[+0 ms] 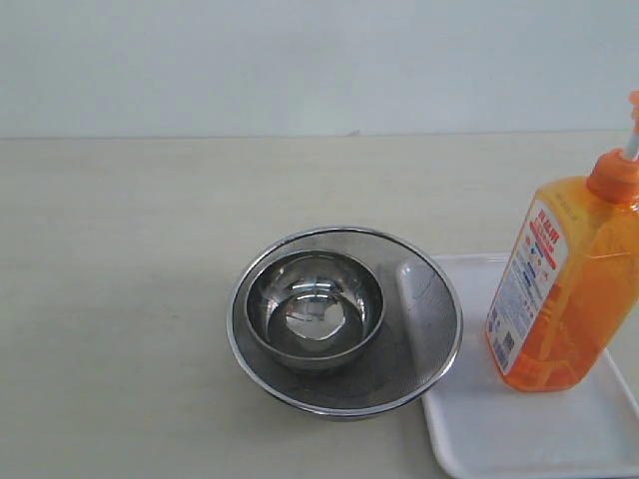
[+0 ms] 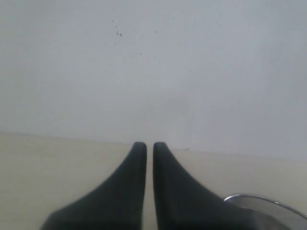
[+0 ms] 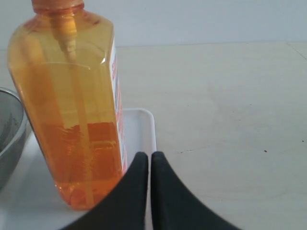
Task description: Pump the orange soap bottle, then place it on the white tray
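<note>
Finishing step, I judged: bottle (image 1: 564,284) stood upright on tray (image 1: 519,434). Left gripper (image 2: 149,146), right gripper (image 3: 149,155) both pressed together, empty; right near tray rim. Next called for backing off without bumping bottle.

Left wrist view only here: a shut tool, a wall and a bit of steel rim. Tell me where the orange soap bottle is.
Observer: The orange soap bottle stands upright on the white tray, at the right of the exterior view.
Operator: Report the right tool.
Observer: The right tool is shut and empty, near the bottle, well above the table.
Operator: Identify that steel rim in my corner.
Observer: It belongs to a round mesh strainer with a steel bowl sitting inside it. The strainer is right next to the tray's left edge.
</note>
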{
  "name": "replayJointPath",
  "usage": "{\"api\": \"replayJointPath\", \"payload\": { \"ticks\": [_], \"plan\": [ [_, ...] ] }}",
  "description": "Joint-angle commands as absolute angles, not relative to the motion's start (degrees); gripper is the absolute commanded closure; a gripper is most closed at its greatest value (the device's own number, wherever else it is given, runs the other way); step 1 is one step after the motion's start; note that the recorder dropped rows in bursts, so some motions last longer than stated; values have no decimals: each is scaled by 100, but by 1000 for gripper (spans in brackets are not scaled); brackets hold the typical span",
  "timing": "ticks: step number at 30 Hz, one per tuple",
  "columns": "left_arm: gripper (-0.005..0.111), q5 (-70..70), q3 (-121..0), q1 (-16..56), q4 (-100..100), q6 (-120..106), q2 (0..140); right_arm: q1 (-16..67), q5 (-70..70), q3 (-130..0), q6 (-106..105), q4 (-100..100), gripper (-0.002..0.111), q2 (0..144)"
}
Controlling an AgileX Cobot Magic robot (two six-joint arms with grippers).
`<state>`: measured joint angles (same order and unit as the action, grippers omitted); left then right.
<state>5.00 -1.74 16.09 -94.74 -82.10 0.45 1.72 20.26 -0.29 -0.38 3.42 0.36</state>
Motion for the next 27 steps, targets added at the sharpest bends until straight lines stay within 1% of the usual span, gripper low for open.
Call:
{"api": "replayJointPath", "payload": {
  "ticks": [1,4,7,10,14,18,23,27],
  "plan": [
    [102,480,-135,1595,-9483,-8178,14,169,1995,0,-42,318,108,0],
    [102,467,-135,1595,-9519,-7871,14,169,1995,0,-42,318,108,0],
    [102,436,-135,1595,-9359,-6480,0,169,1995,0,-42,318,108,0],
    [102,177,-135,1595,-8591,-4811,0,169,1995,0,-42,318,108,0],
    [102,-583,-135,1595,-6003,-3775,0,169,1953,0,-31,318,108,0],
    [102,-642,-135,1595,-3918,-2436,0,169,1953,0,-50,318,108,0],
    [102,-442,-135,1595,-2481,-2461,0,169,1953,0,-50,318,108,0],
    [102,-431,-135,1595,-2460,-2656,0,169,1953,0,-39,318,108,0]
  ]
}}
